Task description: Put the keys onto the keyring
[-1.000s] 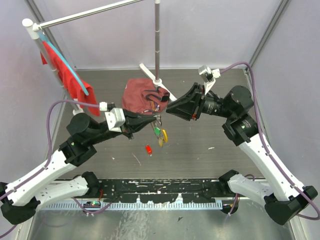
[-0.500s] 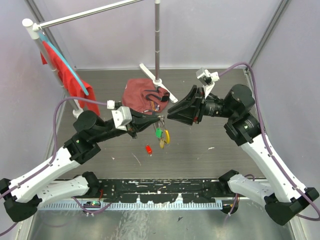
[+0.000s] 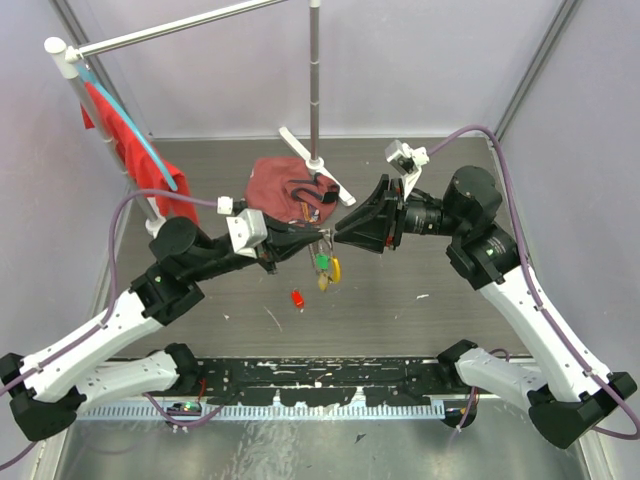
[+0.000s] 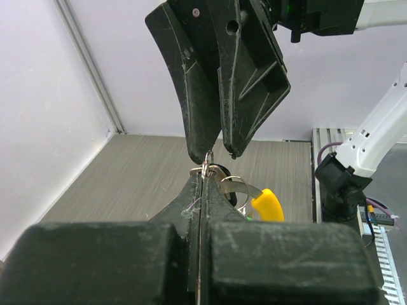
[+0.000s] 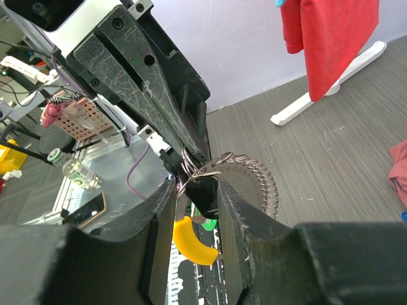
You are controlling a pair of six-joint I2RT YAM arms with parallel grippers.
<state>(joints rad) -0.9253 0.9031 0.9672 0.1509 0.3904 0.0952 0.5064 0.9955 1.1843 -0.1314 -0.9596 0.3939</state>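
L gripper [image 4: 202, 185] nudged fwd, pinching keyring [image 5: 251, 175]; keys [image 3: 325, 268] dangle; R gripper [image 5: 196, 190] jaws parted astride ring.

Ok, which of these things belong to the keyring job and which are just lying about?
Job in hand:
keyring, pinched in the left end effector
right end effector
green-tagged key
yellow-tagged key

Lying about:
small red piece
maroon cloth
red cloth, hanging
pole stand

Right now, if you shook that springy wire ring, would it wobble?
Probably floppy: the keyring is thin coiled wire, curving from where the left gripper pinches it. Likely light, yet the hanging yellow tag may make it swing.
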